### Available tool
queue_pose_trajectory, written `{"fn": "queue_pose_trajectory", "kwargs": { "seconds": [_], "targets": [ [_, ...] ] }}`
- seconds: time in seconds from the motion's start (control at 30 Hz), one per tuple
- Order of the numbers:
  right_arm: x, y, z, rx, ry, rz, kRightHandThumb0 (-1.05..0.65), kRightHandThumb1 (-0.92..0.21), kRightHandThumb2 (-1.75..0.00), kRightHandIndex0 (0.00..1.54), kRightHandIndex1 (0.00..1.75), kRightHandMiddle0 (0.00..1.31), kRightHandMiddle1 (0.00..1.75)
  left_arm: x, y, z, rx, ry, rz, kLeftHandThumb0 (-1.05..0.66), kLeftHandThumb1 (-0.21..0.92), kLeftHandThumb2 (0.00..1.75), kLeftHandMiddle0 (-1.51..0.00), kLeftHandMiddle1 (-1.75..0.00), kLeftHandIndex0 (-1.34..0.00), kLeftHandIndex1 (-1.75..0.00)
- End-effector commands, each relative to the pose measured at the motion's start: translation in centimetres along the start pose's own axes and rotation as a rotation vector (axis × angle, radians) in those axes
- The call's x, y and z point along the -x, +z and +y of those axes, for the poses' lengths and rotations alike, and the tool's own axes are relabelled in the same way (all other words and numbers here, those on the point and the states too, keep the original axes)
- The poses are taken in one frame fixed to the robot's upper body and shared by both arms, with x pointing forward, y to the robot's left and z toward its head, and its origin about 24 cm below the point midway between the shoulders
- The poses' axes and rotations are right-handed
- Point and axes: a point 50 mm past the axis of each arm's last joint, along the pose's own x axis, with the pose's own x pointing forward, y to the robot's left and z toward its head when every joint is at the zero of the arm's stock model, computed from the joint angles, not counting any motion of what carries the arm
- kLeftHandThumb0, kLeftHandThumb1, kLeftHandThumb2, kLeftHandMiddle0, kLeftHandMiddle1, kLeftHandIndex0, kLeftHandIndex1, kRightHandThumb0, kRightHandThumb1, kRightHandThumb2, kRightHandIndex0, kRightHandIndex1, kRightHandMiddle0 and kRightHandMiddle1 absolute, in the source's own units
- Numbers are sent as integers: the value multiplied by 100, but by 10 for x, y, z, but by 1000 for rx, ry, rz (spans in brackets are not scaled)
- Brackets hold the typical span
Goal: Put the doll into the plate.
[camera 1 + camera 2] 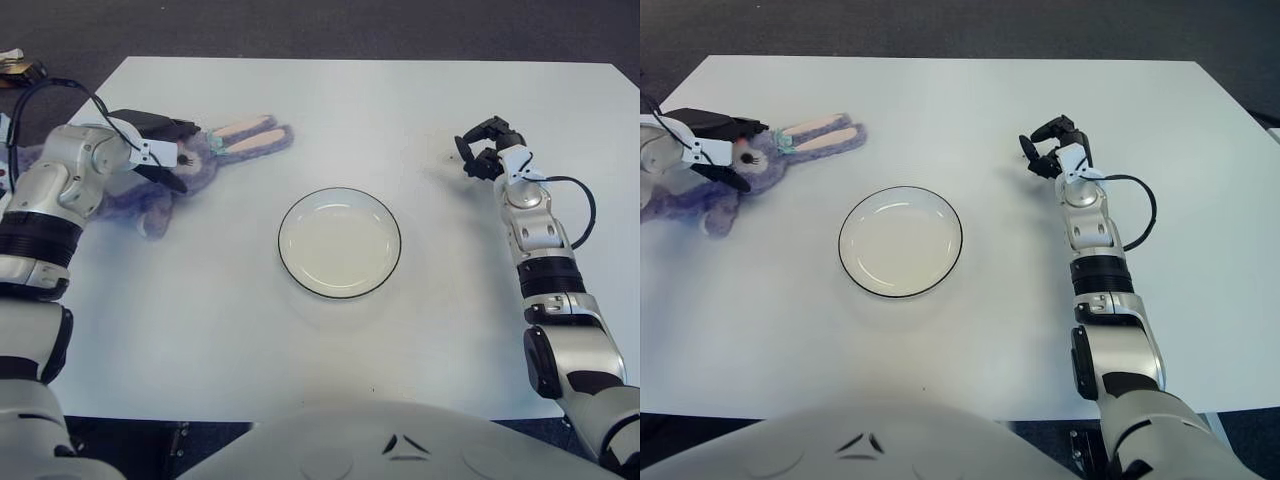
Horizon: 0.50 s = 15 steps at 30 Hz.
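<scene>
Hidden: the left hand covers part of the purple plush rabbit's head; the body lies partly behind the forearm.
Left hand: dark fingers spread around the rabbit's head; I cannot tell whether they grip it.
Rabbit: lying on the white table, far left, ears pointing right, well apart from the plate.
Plate: mid-table, bare, open table all round.
Right hand: right of the plate, fingers curled, holding nothing.
</scene>
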Motion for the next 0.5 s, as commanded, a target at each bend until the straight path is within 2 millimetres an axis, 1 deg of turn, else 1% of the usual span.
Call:
{"fn": "queue_pose_trajectory", "kwargs": {
  "seconds": [0.0,0.03,0.07,0.13,0.27,0.47],
  "targets": [
    [1,-1,-8,16,-16,1,-38,-76,-69,74,175,34,170,-3,2,0,-1,-1,-20,-60,83,0,-18,-142,-29,-103],
    [1,-1,-8,15,-18,0,-38,-76,-69,74,175,34,170,-3,3,0,9,13,-42,-60,83,0,-18,-142,-29,-104],
    [1,-1,-8,14,-19,-1,-38,-76,-69,74,175,34,170,-3,3,0,16,23,-58,-57,84,0,-16,-150,-27,-110],
    [1,-1,-8,13,-21,-2,-38,-76,-70,74,175,34,170,-4,5,0,6,41,-78,-53,84,0,-14,-157,-25,-117],
    [1,-1,-8,12,-22,-3,-38,-76,-70,74,175,34,170,-6,5,0,-22,52,-87,-49,85,0,-14,-161,-23,-123],
    [1,-1,-8,12,-22,-3,-38,-76,-70,74,175,34,170,-7,5,0,-25,55,-92,-48,85,0,-15,-162,-23,-125]
  ]
}}
